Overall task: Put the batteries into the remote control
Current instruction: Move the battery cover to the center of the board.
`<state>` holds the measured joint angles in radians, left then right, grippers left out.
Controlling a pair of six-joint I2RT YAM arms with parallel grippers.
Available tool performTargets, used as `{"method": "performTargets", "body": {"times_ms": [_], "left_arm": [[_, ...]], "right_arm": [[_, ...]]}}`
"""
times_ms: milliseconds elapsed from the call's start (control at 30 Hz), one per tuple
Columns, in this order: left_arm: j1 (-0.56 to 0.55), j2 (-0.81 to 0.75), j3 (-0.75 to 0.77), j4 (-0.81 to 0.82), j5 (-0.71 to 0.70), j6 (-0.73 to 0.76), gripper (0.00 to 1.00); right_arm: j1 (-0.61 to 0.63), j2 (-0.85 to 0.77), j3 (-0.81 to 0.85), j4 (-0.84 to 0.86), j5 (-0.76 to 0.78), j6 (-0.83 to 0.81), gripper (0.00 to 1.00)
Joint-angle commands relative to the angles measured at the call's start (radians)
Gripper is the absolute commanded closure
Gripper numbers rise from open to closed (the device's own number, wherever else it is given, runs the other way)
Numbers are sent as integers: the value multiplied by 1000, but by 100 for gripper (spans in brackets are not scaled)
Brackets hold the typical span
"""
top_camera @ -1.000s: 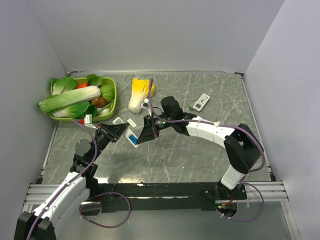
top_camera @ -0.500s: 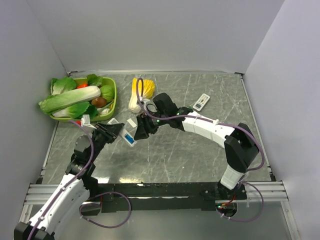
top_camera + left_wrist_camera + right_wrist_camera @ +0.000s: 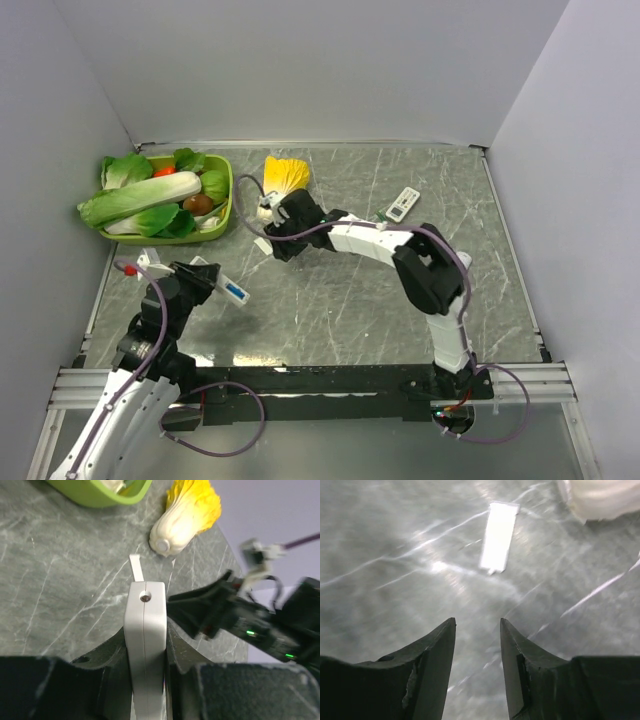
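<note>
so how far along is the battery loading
Done: a flat white piece, likely the battery cover, lies loose on the table, so the white remote looks opened. In hand: the left fingers clamp it; the right fingers hover open and empty above that piece. Left: I see no battery held, and cannot tell whether any sit inside; the cover is not yet back on.

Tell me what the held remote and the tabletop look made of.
Held remote: likely plastic, matte light grey; a moulded seam and a screw hole show.
Tabletop: dark grey with white veins, slightly glossy; marble or a printed laminate, cannot tell which.
</note>
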<state>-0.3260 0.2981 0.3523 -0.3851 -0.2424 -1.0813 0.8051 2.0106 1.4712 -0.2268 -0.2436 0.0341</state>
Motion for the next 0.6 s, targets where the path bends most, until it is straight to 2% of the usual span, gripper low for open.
{"method": "performTargets", "body": {"times_ms": [0,267,433,567], "left_arm": [[2,-22,80,-67,-58,27,99],[2,-25,100,-84,-54,40,99],[2,-19,99,-77,-49,44,99],[1,-10,97,-64,-43,49,99]], "right_arm": [[40,92,135,34,130,-120,53],[66,224,293,6,162,-143,56],[72,290,371,-68,173,-142,58],[78,323,390,-111,150,-152,68]]}}
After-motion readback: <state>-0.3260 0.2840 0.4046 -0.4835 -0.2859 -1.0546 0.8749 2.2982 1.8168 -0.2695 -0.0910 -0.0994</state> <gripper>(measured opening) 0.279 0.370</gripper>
